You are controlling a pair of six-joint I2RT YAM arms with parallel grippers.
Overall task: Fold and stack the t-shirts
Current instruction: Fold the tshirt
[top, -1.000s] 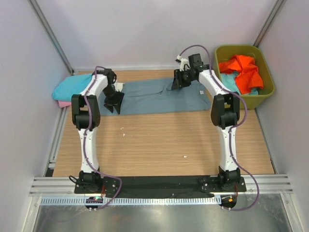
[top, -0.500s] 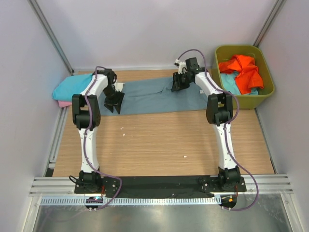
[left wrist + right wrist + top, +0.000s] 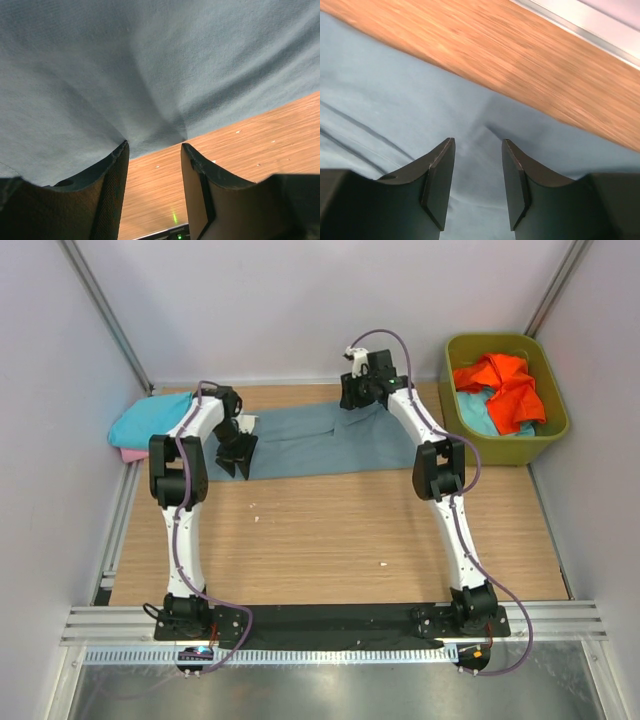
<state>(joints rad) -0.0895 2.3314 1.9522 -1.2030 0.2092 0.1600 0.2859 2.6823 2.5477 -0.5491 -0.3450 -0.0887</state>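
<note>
A large dusty grey-blue t-shirt (image 3: 320,438) lies flat as a long folded strip across the far part of the wooden table. My left gripper (image 3: 236,456) is open at its left near edge; in the left wrist view the shirt (image 3: 150,65) fills the frame above my open left gripper (image 3: 152,147), whose tips touch the hem. My right gripper (image 3: 356,396) is open at the shirt's far edge; the right wrist view shows my open right gripper (image 3: 478,145) over the cloth (image 3: 395,110). A turquoise shirt (image 3: 150,420) on a pink one (image 3: 131,454) lies far left. Orange (image 3: 505,385) and light blue (image 3: 478,415) shirts sit in the tub.
An olive-green plastic tub (image 3: 555,420) stands at the far right. Metal frame rails (image 3: 110,330) and white walls close in the table. Bare wood (image 3: 340,530) stretches between the shirt and the arm bases.
My right gripper has moved left and toward the back along the grey-blue shirt's far edge. The left gripper has stayed where it was.
</note>
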